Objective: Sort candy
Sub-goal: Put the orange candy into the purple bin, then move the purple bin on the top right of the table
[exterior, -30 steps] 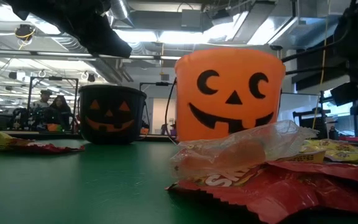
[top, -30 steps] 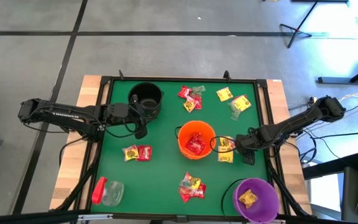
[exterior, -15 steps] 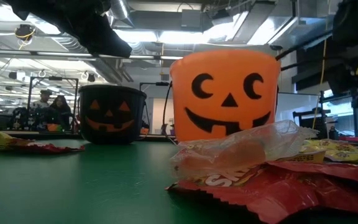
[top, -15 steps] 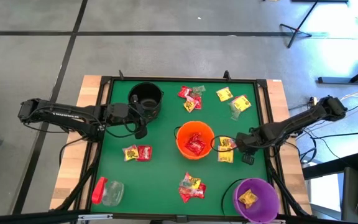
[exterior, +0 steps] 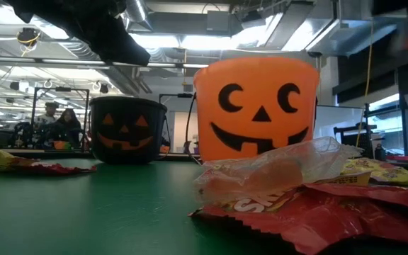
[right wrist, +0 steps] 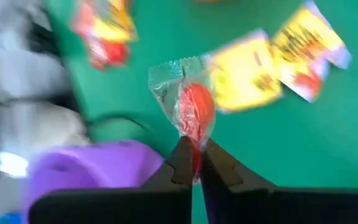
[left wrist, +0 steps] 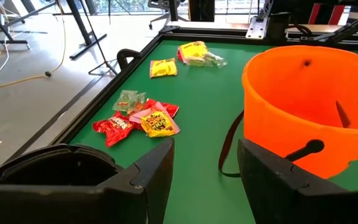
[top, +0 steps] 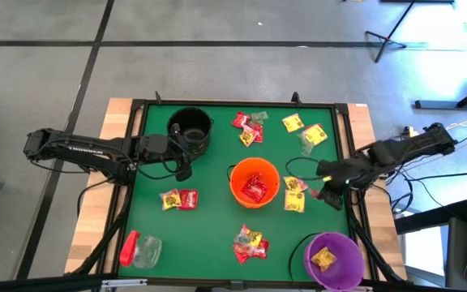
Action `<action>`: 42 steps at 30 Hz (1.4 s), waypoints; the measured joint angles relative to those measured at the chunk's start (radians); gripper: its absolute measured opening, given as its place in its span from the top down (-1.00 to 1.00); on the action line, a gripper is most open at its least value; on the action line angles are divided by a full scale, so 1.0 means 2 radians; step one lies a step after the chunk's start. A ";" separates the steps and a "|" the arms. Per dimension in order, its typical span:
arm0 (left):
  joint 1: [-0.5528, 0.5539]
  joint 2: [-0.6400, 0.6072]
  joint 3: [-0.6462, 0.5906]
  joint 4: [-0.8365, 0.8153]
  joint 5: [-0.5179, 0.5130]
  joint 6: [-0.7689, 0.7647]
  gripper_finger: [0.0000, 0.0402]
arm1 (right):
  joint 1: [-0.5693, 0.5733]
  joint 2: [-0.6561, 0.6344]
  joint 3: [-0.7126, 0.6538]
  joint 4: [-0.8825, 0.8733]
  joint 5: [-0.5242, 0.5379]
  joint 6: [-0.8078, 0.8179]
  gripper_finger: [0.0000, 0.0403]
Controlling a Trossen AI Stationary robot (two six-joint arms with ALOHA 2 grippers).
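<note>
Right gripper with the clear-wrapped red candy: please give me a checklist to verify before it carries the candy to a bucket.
1. Grip: right gripper shut on the red candy in clear wrapper, pinched at the wrapper's edge only: ok, but thin hold.
2. Candy lifted off the green table: ok.
3. Orange bucket upright, red packets inside: ok.
4. Purple bucket upright, one yellow packet inside: ok.
5. Left gripper open, holding nothing, beside the black bucket, away from the right arm: ok.
6. Which bucket suits this candy: cannot tell.
</note>
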 joint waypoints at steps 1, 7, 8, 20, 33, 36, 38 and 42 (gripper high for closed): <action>0.000 0.000 0.000 0.000 0.000 -0.004 0.17 | 0.012 0.000 0.010 0.010 0.000 0.009 0.95; 0.000 0.000 0.000 -0.005 0.000 -0.019 0.17 | 0.128 0.030 0.029 0.037 0.012 0.086 0.98; 0.000 0.000 0.000 -0.005 0.000 -0.020 0.17 | 0.150 0.041 0.029 0.036 0.014 0.103 0.98; 0.000 0.000 0.000 -0.007 0.000 -0.025 0.17 | 0.307 0.158 0.029 0.093 0.026 0.236 0.97; 0.000 0.000 0.000 -0.007 0.007 -0.034 0.17 | 0.312 0.203 0.029 0.122 0.031 0.273 0.44; 0.000 0.000 0.000 -0.007 0.006 -0.034 0.17 | 0.312 0.207 0.029 0.120 0.023 0.273 0.31; 0.000 0.000 0.000 -0.007 0.006 -0.034 0.17 | 0.312 0.207 0.029 0.115 0.017 0.269 0.27; 0.000 0.000 0.000 -0.007 0.006 -0.034 0.17 | 0.312 0.202 0.029 0.107 0.014 0.266 0.26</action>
